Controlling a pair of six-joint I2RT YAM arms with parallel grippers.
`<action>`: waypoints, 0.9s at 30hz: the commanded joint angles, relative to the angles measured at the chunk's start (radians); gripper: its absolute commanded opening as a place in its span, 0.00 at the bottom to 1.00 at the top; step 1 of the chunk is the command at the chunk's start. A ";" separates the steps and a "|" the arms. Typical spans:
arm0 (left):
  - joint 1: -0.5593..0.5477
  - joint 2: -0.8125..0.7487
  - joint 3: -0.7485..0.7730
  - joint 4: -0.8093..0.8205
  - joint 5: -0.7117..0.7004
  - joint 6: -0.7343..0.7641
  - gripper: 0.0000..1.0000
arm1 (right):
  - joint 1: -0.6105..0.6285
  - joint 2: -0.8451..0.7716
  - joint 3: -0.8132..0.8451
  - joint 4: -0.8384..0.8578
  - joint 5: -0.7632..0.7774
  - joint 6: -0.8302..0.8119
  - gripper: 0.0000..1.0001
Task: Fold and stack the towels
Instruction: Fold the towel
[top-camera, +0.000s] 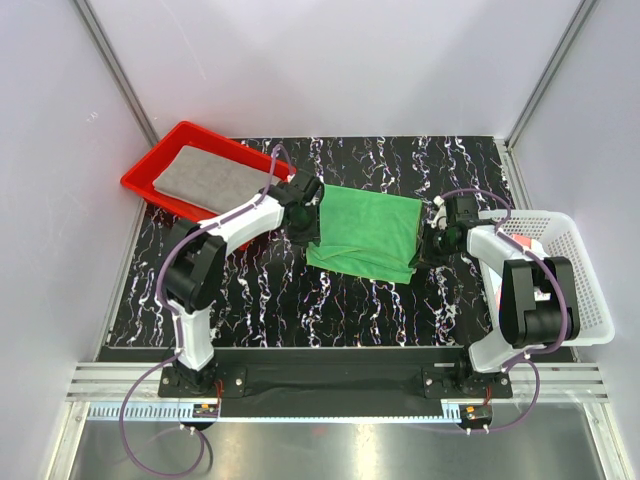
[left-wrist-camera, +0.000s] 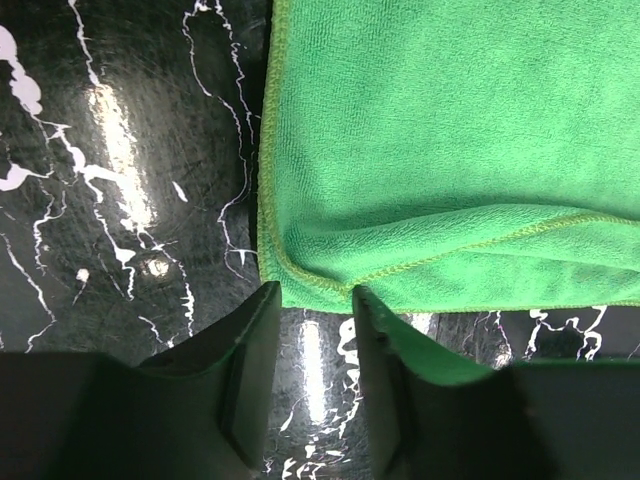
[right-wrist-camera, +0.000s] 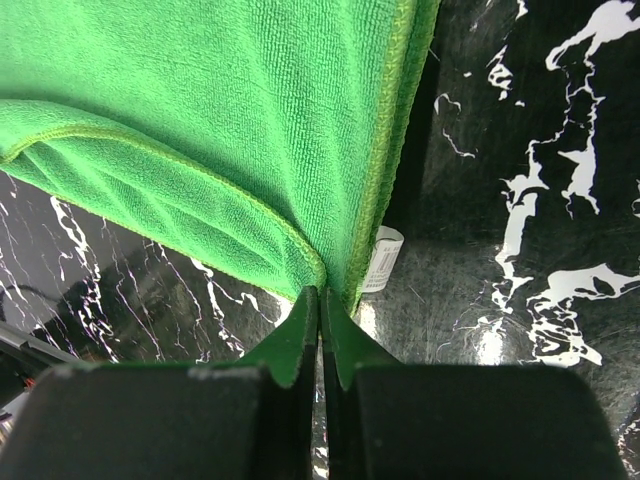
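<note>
The green towel (top-camera: 365, 232) lies folded in the middle of the table (top-camera: 270, 300). You cannot see how many layers it has. In the top view its near edge looks rumpled. A small white label (right-wrist-camera: 382, 260) peeks out from under one corner, and the words on it are too small to read.

The left gripper (left-wrist-camera: 312, 300) sits at the towel's left side. Its jaws are apart, with table showing in the gap. The towel's corner is just in front of the tips and is not held.

The right gripper (right-wrist-camera: 320, 300) sits at the towel's right side. Its jaws are pressed together, and the towel's corner runs right in between the tips, so they pinch it.

There is bare table in front of the towel and behind it.

The grey towel (top-camera: 210, 178) lies flat in the red tray (top-camera: 135, 185) at the far left corner. The left arm covers the tray's near right end.

The white basket (top-camera: 590, 300) stands at the right edge, and the right arm hides much of it. A small pink bit (top-camera: 527, 244) shows inside, but it is hard to tell what it is.

I count two towels for sure, one tray, one basket and two arms.
</note>
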 joint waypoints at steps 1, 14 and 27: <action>-0.005 0.031 0.015 0.038 -0.001 -0.024 0.36 | -0.003 -0.044 0.010 0.023 -0.014 0.003 0.04; -0.008 0.083 0.048 0.006 -0.021 -0.054 0.29 | -0.003 -0.034 0.010 0.025 -0.002 0.001 0.05; -0.008 0.094 0.055 -0.010 -0.023 -0.038 0.24 | -0.001 -0.039 0.022 0.017 0.006 -0.004 0.05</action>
